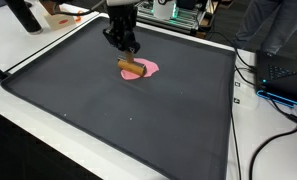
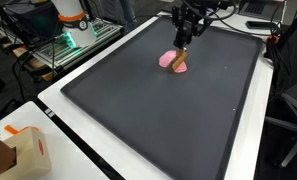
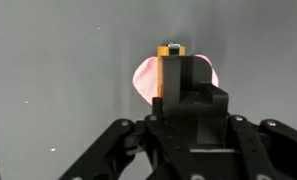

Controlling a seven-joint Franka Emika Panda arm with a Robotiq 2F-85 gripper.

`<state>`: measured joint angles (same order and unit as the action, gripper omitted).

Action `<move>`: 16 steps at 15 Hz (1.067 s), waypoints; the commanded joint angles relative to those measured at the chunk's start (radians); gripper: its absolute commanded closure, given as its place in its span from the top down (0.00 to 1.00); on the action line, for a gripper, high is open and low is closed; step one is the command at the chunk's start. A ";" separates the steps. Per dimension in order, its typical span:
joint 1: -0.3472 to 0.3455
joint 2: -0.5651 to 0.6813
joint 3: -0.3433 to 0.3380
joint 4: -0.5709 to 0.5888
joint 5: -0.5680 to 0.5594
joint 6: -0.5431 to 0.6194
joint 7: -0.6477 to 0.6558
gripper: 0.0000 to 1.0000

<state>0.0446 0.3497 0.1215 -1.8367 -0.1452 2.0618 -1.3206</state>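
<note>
My gripper [image 1: 129,50] [image 2: 184,42] hangs over the far middle of a dark mat [image 1: 108,120] [image 2: 158,120]. An orange-brown roller [image 1: 131,68] [image 2: 180,60] [image 3: 169,72] sits right at my fingertips, above a flat pink piece [image 1: 148,70] [image 2: 171,63] [image 3: 145,78] lying on the mat. In the wrist view my black fingers [image 3: 193,85] stand together, holding the roller's handle, and its far end shows a small silvery tip. The fingers hide the rest of the roller and much of the pink piece.
The mat covers a white table [image 1: 18,120] [image 2: 88,150]. Cables and a laptop [image 1: 283,85] lie beside the mat. Equipment racks [image 2: 68,40] stand behind, and a small cardboard box [image 2: 18,150] sits at a table corner.
</note>
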 commanded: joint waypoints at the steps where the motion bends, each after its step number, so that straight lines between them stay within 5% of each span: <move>1: 0.001 -0.006 -0.009 -0.065 -0.029 0.140 0.038 0.23; 16: 0.005 0.045 0.005 0.004 -0.018 -0.141 -0.025 0.23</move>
<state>0.0476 0.3506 0.1251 -1.8302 -0.1536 1.9655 -1.3253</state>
